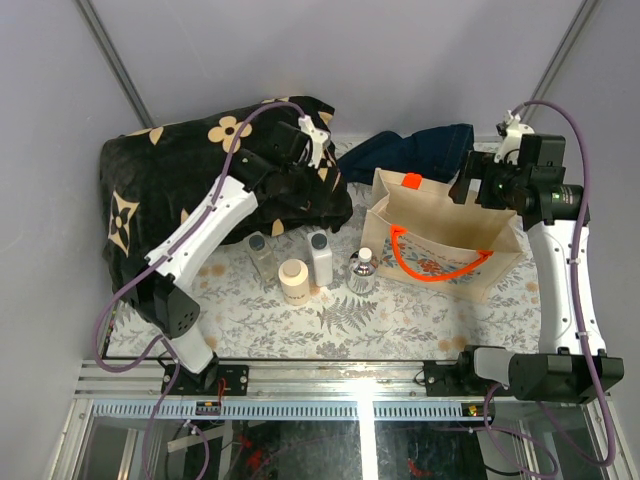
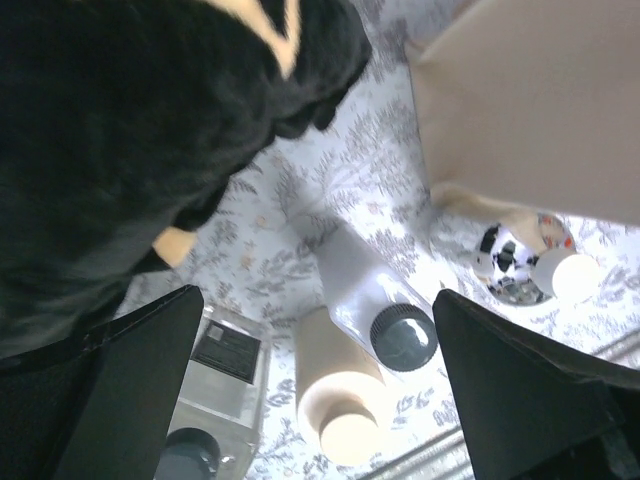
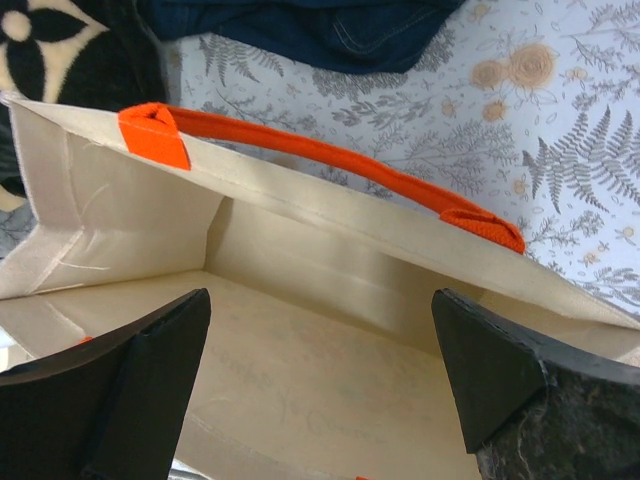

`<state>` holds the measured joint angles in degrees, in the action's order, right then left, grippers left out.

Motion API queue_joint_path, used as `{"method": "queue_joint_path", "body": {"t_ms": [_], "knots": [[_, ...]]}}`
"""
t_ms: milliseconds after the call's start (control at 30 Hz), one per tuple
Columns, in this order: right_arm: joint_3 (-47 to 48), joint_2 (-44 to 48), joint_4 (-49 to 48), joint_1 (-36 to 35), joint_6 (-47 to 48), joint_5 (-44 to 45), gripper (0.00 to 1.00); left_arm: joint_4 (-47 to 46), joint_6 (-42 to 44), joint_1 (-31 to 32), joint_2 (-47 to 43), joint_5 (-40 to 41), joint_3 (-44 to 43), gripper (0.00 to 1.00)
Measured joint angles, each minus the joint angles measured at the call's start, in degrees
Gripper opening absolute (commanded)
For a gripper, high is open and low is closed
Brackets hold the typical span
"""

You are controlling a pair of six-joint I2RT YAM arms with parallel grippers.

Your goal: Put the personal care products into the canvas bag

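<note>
Dark label on clear bottle, lettering illegible.

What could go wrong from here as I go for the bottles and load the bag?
The white bottle, beige jar and clear bottle stand packed together; the open left gripper closing on one may topple its neighbours. The right gripper hangs open over the mouth of the canvas bag, so the arms could clash at the drop. The soft bag might tip if bumped.
</note>
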<state>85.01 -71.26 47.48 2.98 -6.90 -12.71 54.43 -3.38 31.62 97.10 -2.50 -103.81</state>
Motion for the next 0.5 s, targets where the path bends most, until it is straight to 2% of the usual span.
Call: {"method": "queue_joint_path", "body": {"t_ms": [233,500], "knots": [[0.35,-0.81,5.81,0.0,0.04,6.34,1.0,2.49,-1.99,0.28,-0.42,-5.05,5.46,1.0],[0.37,-1.07,8.76,0.0,0.33,12.83,1.0,3.41,-6.43,1.55,-1.73,-6.47,10.47,1.0]]}}
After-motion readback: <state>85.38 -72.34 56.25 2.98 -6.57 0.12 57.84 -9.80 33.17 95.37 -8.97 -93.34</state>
